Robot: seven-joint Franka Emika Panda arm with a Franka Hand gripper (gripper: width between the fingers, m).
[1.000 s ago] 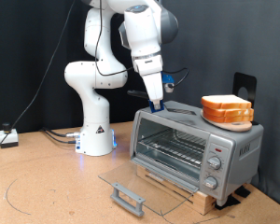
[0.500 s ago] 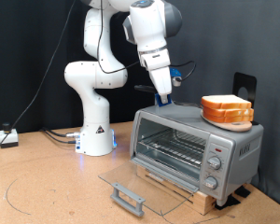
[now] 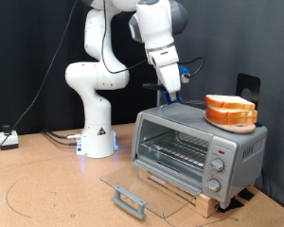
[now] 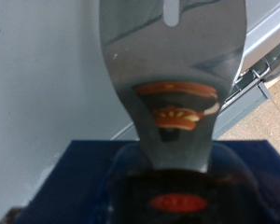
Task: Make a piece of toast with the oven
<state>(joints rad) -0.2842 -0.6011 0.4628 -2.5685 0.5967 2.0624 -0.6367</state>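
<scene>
My gripper (image 3: pixel 173 95) above oven (image 3: pixel 198 148) top, near its exterior-view-left rear part, clamped on metal spatula (image 4: pixel 174 65); blade fills wrist view. Oven door (image 3: pixel 140 186) dropped open, flat on table (image 3: pixel 47 189), handle (image 3: pixel 129 201) at front. Rack (image 3: pixel 178 151) inside looks bare. Toast (image 3: pixel 229 102) sits on beige plate (image 3: pixel 229 119) on oven top, exterior-view right of gripper, apart from it.

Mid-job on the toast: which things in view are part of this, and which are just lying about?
Job: silver-grey toaster oven, glass door dropped open; gripper above its top; shiny metal spatula blade in the wrist view; stack of bread slices on round beige plate atop the oven.
Lying about: black bracket behind the bread; small white box.
</scene>
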